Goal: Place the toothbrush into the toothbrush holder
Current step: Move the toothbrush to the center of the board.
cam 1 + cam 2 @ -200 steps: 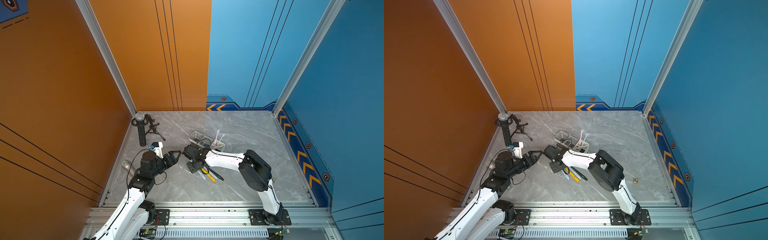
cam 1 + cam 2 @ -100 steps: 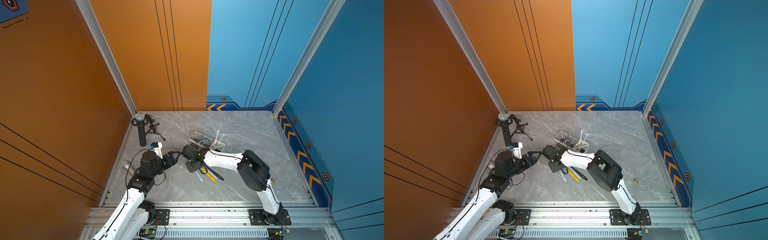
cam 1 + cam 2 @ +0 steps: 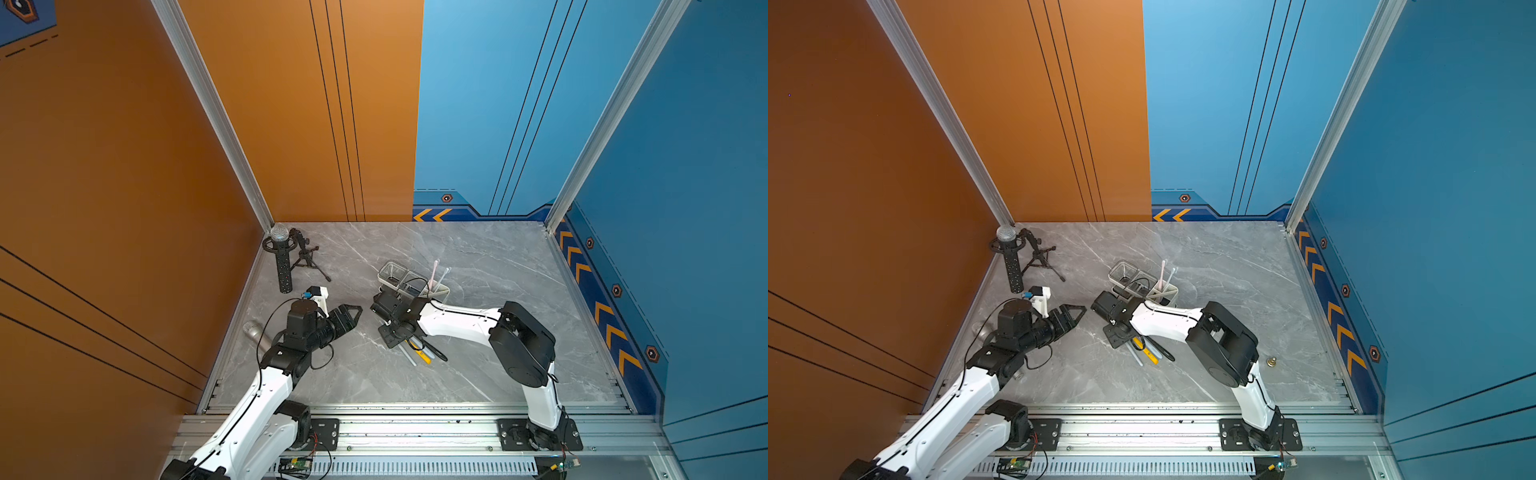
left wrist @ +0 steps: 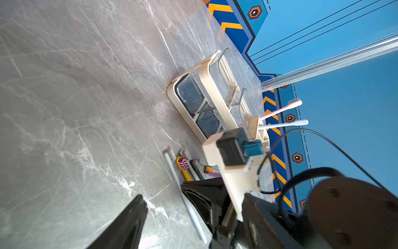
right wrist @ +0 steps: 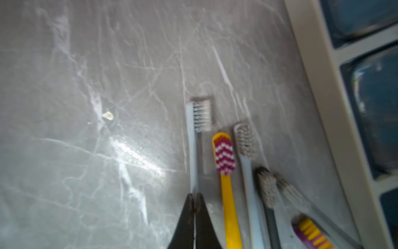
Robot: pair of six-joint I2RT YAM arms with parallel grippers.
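I am judging the pale blue toothbrush [image 5: 192, 155] to be light, stiff and slick, so I am taking it on the thin handle just below the neck, clear of the bristles. My right gripper [image 5: 195, 201] is clamping shut on it there. The brush is lying flat on the grey table [image 5: 86, 86], outermost in a row, just beside the yellow toothbrush [image 5: 228, 194] and near the white toothbrush holder [image 5: 323, 107]. It is showing a slim handle and short white bristles. My left gripper [image 3: 353, 318] is hanging open and empty.

No legible text; yellow chevrons [image 4: 232, 25] mark the blue wall [image 4: 301, 10].
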